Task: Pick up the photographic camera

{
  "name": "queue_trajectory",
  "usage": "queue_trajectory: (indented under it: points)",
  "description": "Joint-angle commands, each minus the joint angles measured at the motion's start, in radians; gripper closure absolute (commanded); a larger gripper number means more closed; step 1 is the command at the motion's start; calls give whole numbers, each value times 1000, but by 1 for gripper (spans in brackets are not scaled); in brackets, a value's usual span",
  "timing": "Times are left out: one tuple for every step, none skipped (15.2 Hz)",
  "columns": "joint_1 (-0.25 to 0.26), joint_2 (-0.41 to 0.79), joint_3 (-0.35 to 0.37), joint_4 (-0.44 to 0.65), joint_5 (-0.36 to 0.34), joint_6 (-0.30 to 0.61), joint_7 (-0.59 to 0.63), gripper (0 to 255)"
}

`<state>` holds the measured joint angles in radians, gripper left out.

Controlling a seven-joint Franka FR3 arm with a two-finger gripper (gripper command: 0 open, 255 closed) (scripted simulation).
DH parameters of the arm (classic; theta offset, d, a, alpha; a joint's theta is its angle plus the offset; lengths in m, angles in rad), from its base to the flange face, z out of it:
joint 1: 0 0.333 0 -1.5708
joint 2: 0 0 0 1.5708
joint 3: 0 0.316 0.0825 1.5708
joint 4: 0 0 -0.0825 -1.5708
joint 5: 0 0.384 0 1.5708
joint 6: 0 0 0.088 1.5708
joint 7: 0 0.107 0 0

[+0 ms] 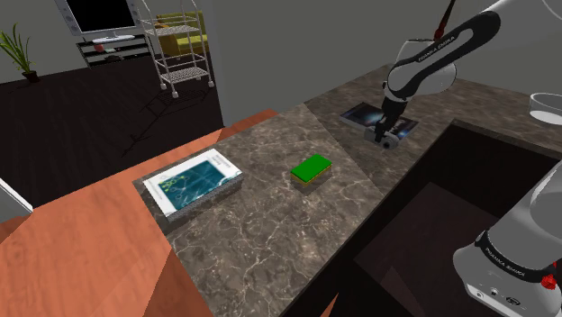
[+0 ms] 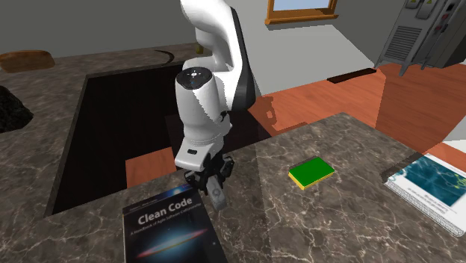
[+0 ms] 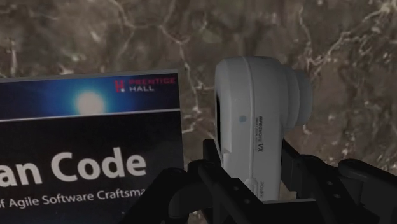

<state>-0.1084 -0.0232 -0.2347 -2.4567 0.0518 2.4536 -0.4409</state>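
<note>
Dark veined marble counter (image 1: 270, 216) spans scene, with deep dark recess (image 1: 441, 207) sunk into it. Reddish-brown wood surface (image 1: 81, 252) adjoins counter at shoulder view's left. Beyond: dark floor (image 1: 90, 117), grey wall (image 1: 270, 45), white wire cart (image 1: 183, 49), screen (image 1: 101, 13) on low stand, potted plant (image 1: 18, 49) at far left. Second exterior view: wood-framed window (image 2: 302, 9) high on grey wall, reddish wood floor (image 2: 373, 93), grey louvred unit (image 2: 422, 33) at upper right.

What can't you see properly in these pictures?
Wrist view: the gripper hides the near end of the camera, whose lettering is too small to read.
Wrist view: the picture's edge cuts off the words on the book.
Shoulder view: the right edge cuts off a pale dish.
Shoulder view: the gripper covers part of the camera.
</note>
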Motion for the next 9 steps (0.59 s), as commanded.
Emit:
queue_trajectory:
  points:
    - [0, 1, 0, 0, 0, 1, 0, 255]
    - [0, 1, 0, 0, 0, 1, 0, 255]
    - [0, 1, 0, 0, 0, 1, 0, 255]
    - [0, 1, 0, -1, 0, 1, -1, 255]
    - [0, 1, 0, 0, 0, 1, -1, 255]
    - [0, 1, 0, 0, 0, 1, 0, 255]
    - [0, 2, 0, 1, 1, 0, 0, 255]
    - [0, -9, 0, 5, -4, -14, 4, 255]
    - [0, -20, 0, 9, -9, -28, 8, 255]
